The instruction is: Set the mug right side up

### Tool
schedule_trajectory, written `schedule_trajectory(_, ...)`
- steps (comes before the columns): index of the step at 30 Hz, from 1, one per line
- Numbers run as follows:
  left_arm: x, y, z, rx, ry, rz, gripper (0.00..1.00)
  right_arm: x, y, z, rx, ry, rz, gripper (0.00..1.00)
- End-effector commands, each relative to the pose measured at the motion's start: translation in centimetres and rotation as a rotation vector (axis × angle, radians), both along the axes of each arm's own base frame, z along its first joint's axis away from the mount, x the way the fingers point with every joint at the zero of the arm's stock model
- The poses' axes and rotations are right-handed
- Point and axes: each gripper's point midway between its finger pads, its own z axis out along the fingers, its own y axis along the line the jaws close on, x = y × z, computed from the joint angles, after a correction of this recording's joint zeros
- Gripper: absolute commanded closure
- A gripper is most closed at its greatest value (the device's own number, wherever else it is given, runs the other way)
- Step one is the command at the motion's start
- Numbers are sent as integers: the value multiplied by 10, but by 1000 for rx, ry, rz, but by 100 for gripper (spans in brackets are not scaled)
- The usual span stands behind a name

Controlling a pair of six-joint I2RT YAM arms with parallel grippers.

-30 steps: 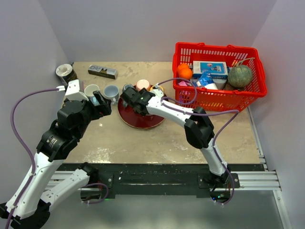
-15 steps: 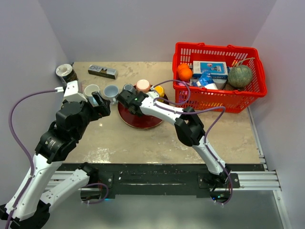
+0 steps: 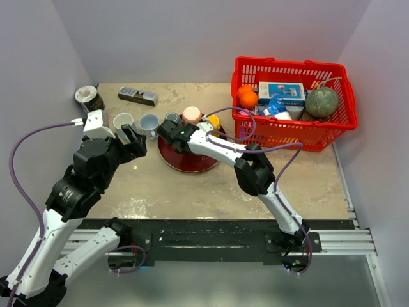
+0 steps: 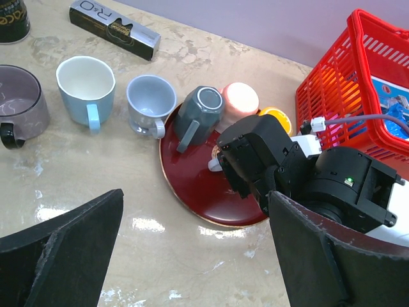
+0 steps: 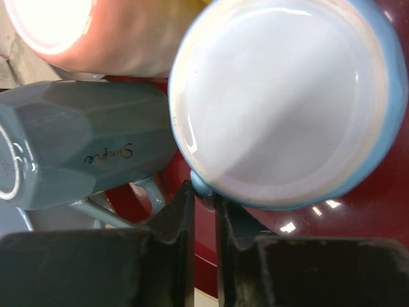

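Note:
A light blue mug with a white underside lies on the dark red plate, its base facing the right wrist camera. My right gripper is shut on its small blue handle. In the top view the right gripper covers this mug near the plate's middle. Beside it a grey mug stands upside down on the plate, base up and handle toward the front. My left gripper hovers open over the bare table just left of the plate, holding nothing.
A pink cup and an orange object sit at the plate's far edge. Three upright mugs line up to the left, with a dark box and a can behind. A red basket of groceries stands at the right.
My right gripper slid left along the plate and has closed on the blue mug's handle. The left arm drifted slightly left, its jaws still wide.

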Motion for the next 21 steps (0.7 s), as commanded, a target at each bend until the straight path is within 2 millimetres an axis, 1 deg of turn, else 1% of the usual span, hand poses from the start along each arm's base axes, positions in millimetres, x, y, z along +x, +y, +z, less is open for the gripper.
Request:
schedule_trajectory(1, 2, 4, 2, 19, -14, 14, 1, 10, -13, 18, -12, -58, -43, 95)
schedule_trajectory(2, 2, 3, 2, 17, -12, 13, 1, 10, -14, 17, -14, -56, -39, 99)
schedule_trajectory(3, 2, 3, 2, 16, -15, 13, 1, 9, -14, 18, -12, -55, -36, 100)
schedule_trajectory(4, 3, 3, 1, 17, -12, 12, 1, 9, -14, 24, -3, -64, -36, 100)
schedule_trajectory(7, 3, 2, 2, 15, -15, 10, 1, 5, -16, 24, -9, -51, -21, 100)
schedule_trajectory(10, 4, 1, 1, 15, -14, 9, 1, -3, -18, 29, -11, -35, 14, 100)
schedule_trajectory(12, 4, 0, -1, 12, -14, 6, 1, -11, -25, 29, -35, -19, 47, 100)
schedule_trajectory(13, 4, 0, -2, 11, -14, 5, 1, -14, -24, 28, -34, -15, 66, 100)
schedule_trajectory(14, 4, 0, -3, 9, -13, 4, 1, -20, -30, 29, -72, -6, 109, 100)
schedule_trajectory(16, 4, -1, -4, 4, -14, 2, 1, -24, -33, 30, -97, 5, 155, 100)
schedule_trajectory(17, 4, -1, -3, 2, -15, 3, 1, -29, -38, 25, -156, 25, 224, 100)
schedule_trajectory(18, 4, -1, -4, 2, -14, 1, 1, -32, -40, 30, -163, 19, 240, 100)
schedule_trajectory(19, 4, -1, -4, 1, -15, 3, 1, -35, -44, 29, -176, 25, 244, 100)
schedule_trajectory(20, 5, -1, -5, 3, -12, 3, 1, -42, -52, 17, -215, 51, 266, 100)
schedule_trajectory(21, 5, -2, -5, 2, -14, 1, 1, -44, -55, 22, -215, 42, 279, 100)
